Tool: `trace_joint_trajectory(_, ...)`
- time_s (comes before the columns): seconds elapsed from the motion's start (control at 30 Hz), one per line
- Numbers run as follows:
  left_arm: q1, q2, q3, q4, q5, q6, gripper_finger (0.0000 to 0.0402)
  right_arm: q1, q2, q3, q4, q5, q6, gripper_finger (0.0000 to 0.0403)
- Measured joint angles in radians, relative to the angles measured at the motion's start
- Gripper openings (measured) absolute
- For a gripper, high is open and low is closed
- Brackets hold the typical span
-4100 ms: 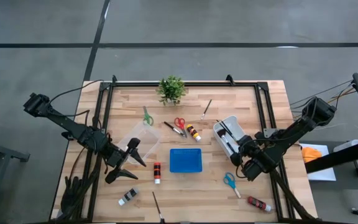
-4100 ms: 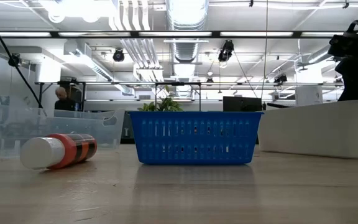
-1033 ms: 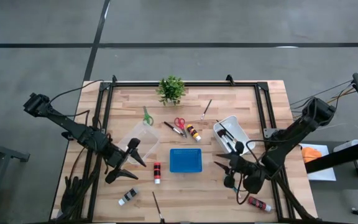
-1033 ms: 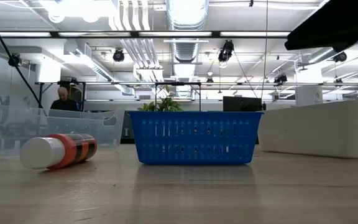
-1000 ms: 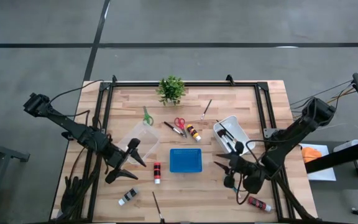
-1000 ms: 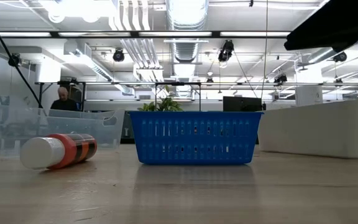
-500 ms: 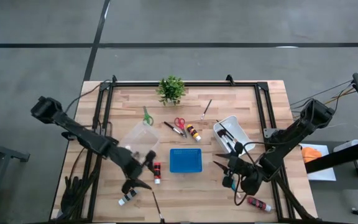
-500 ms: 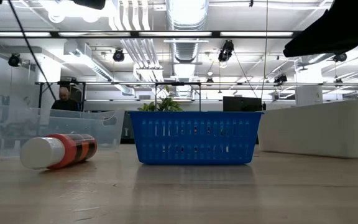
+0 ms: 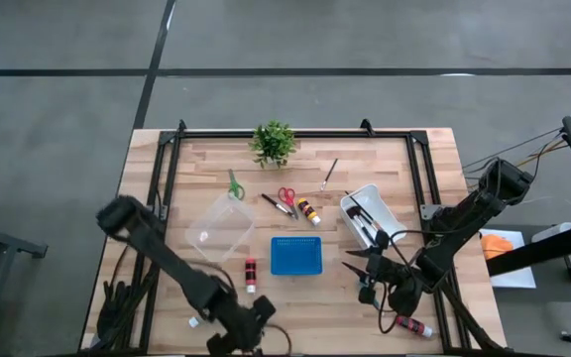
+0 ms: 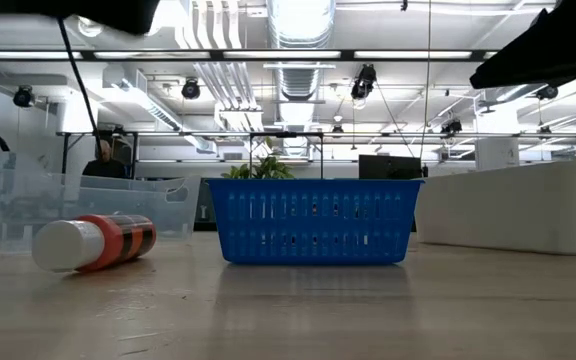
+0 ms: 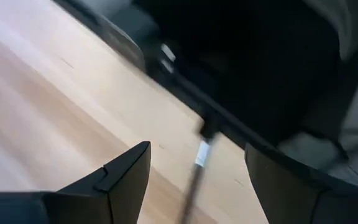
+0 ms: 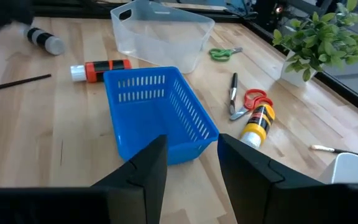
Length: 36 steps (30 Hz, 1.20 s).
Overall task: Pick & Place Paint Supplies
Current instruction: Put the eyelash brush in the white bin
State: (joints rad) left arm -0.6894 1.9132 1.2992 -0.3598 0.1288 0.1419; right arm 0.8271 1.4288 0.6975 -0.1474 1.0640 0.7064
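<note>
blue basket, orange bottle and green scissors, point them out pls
blue basket [image 9: 295, 256]: high view, middle of its floor
orange bottle [image 12: 106, 67]: right wrist view, its orange body
green scissors [image 9: 235, 188]: high view, its handles

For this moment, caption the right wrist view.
Right hand hangs empty over blue basket; paint bottles, scissors, plant beyond.

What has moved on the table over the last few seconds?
The left arm swung from beside the clear bin to the table's near edge, its open left gripper now over a brush. The right gripper left the white bin, crossed where the blue scissors lay, and hangs beside the blue basket; those scissors no longer show. Bottles, other scissors and plant stayed put.
</note>
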Motion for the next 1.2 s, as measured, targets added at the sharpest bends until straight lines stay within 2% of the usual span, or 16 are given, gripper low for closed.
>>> trace_joint_trajectory(0.2,-0.010,0.094,0.078,0.032,0.122,-0.028,0.0243,0.002,0.000,0.000,0.000,0.013,-0.003,0.0141)
trace_joint_trajectory(0.37,-0.010,0.100,0.062,0.048,0.127,-0.015,0.0197,0.002,0.000,0.000,0.000,0.012,-0.002,0.0141)
trace_joint_trajectory(0.53,-0.010,0.100,0.003,0.184,0.127,-0.012,0.0165,0.002,0.000,0.000,0.000,0.012,-0.002,0.0141)
trace_joint_trajectory(1.2,-0.002,0.100,-0.144,0.455,0.127,-0.012,0.0162,0.002,0.000,0.000,0.000,0.010,-0.002,0.0141)
